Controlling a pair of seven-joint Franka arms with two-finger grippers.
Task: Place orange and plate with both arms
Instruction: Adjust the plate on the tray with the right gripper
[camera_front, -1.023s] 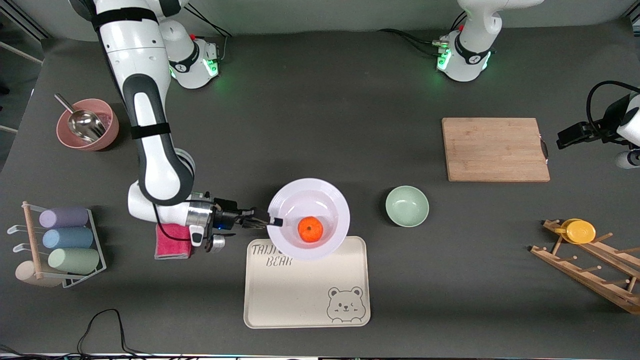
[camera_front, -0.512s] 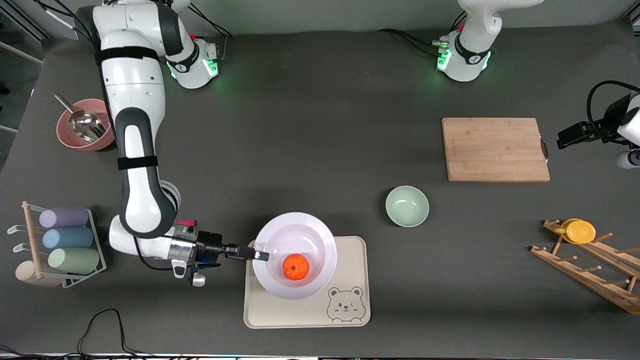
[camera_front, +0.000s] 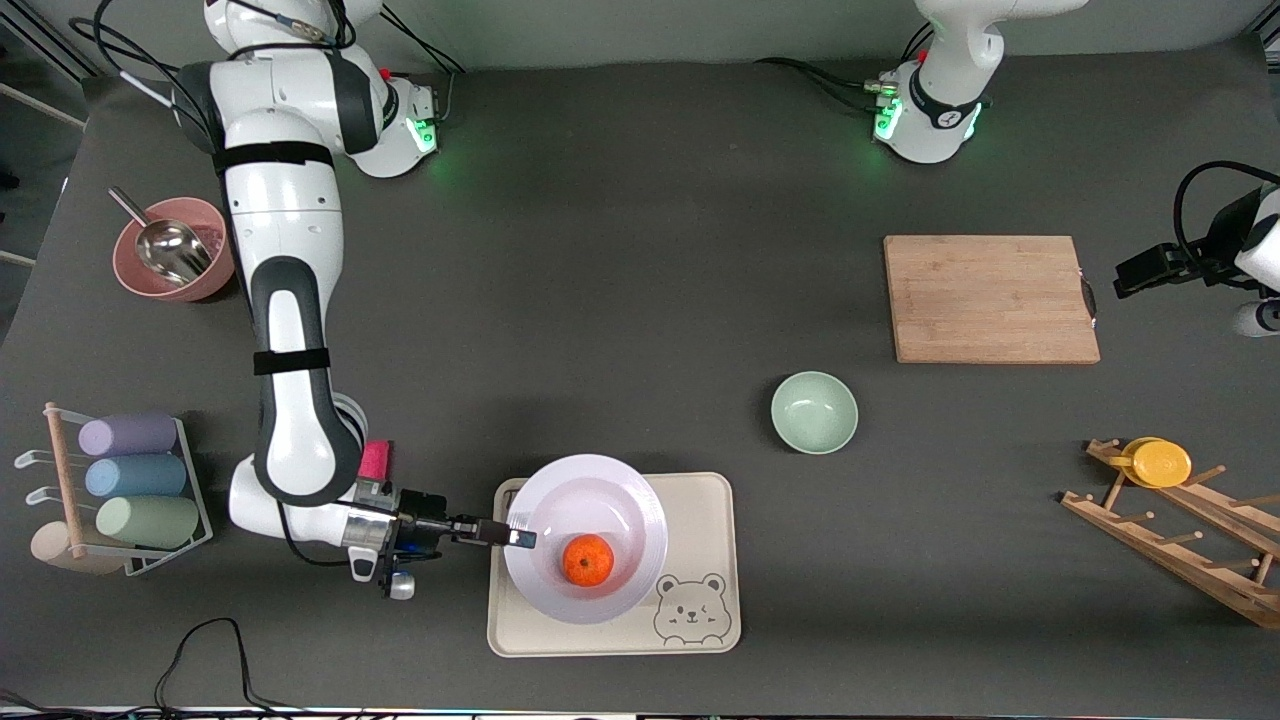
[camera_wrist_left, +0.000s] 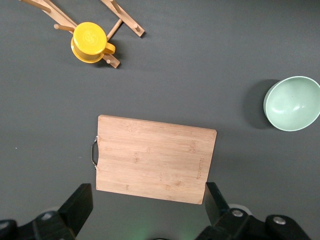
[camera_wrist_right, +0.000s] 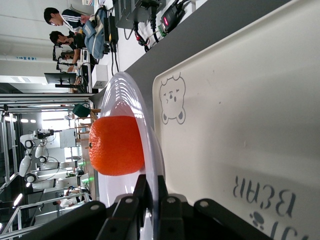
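Two arms, but only your right one is busy. The right end effector (camera_front: 510, 535) is clamped on the rim of the plate (camera_front: 560, 500), with the orange (camera_front: 588, 559) sitting in the plate just past its fingertips. The plate is over the cream bear tray (camera_front: 700, 520). The front view can't tell you whether it's touching down; the right wrist view shows the plate (camera_wrist_right: 131, 100) edge-on, its rim up off the tray (camera_wrist_right: 240, 115), the fingers (camera_wrist_right: 170, 200) pinched on it and the orange (camera_wrist_right: 116, 145) bulging above it.

Your left end effector (camera_front: 1135, 272) waits past the cutting board (camera_front: 990, 298) at its end of the bench. Its own wrist view shows the fingers (camera_wrist_left: 80, 202) spread wide and empty above that board (camera_wrist_left: 155, 159), with the green bowl (camera_wrist_left: 292, 103) and the yellow cup (camera_wrist_left: 90, 42) on its wooden rack (camera_wrist_left: 125, 20) farther out.
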